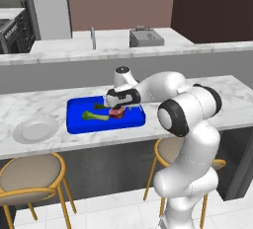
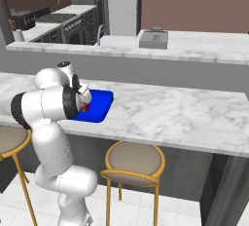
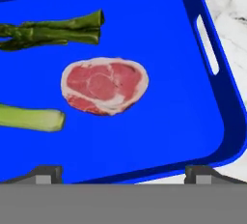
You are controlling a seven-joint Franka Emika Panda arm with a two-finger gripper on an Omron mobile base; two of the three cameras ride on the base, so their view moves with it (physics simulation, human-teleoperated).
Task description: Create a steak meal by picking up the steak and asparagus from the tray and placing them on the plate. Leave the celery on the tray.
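steak (image 3: 104, 86) mid-tray (image 3: 193, 136), clear of asparagus (image 3: 53, 30) and celery (image 3: 31, 118) | pincer (image 3: 123, 172) released above

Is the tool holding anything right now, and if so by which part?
Nothing is held. The tool is open above the tray, with the steak lying flat and untouched between asparagus and celery.
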